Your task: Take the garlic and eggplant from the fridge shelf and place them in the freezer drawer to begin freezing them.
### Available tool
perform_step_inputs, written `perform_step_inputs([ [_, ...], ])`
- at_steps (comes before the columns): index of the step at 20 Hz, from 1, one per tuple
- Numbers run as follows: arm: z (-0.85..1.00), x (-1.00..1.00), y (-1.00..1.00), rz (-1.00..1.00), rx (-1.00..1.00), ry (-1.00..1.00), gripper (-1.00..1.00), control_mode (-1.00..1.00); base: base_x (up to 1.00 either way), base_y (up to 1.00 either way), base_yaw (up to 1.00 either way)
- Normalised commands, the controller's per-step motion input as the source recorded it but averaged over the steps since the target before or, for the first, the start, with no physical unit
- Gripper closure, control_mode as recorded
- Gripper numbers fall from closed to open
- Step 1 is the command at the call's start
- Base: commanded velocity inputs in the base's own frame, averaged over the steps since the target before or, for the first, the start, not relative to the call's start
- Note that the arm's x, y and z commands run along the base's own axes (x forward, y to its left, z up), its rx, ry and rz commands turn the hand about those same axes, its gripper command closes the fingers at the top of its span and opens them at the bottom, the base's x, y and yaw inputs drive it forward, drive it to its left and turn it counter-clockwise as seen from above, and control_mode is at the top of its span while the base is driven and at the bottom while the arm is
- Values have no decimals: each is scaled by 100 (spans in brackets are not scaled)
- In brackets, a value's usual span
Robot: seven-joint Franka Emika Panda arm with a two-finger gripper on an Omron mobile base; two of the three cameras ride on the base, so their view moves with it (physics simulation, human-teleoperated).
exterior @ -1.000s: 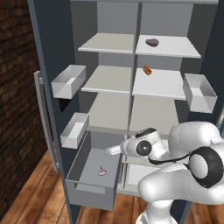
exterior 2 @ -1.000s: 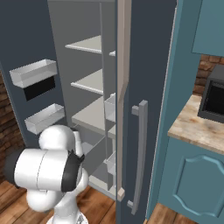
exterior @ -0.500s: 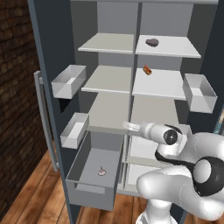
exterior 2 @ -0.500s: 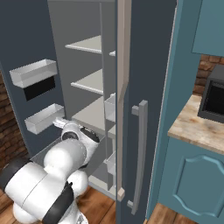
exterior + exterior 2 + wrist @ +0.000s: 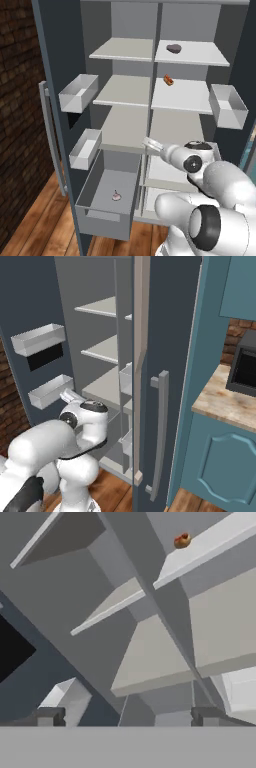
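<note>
The garlic (image 5: 116, 196), a tiny pale bulb, lies on the floor of the open freezer drawer (image 5: 95, 218) at the fridge's lower left. The eggplant (image 5: 174, 48), a dark oval lump, rests on the top right fridge shelf (image 5: 200, 54). My gripper (image 5: 151, 145) hangs open and empty above the drawer's right rear corner, level with the lowest shelf and pointing up into the fridge. In the hand view the gripper (image 5: 128, 717) shows its fingertips (image 5: 50, 716) far apart with nothing between them. From the right base view the gripper (image 5: 70, 396) is seen near the left door bins.
A small orange-red item (image 5: 169, 80) (image 5: 182, 540) sits on the middle right shelf. Door bins (image 5: 77, 92) (image 5: 227, 105) jut out on both sides. A centre post divides the shelves. The right fridge door with its handle (image 5: 160, 431) stands close beside the arm.
The hand has lifted away from the drawer and swung up and right toward the shelves, with the arm's elbow turning. The garlic stays in the drawer. The jaws remain open.
</note>
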Motion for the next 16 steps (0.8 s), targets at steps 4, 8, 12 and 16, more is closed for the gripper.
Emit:
perform_step_inputs([
  [4,100,-3,62,-21,0,33,-100,-100,0,0,0],
  [8,100,-5,78,-25,12,19,-100,-100,0,0,0],
  [12,100,-5,79,-31,18,4,-100,-100,0,0,0],
  [16,100,-4,84,-33,18,0,-100,-100,0,0,0],
])
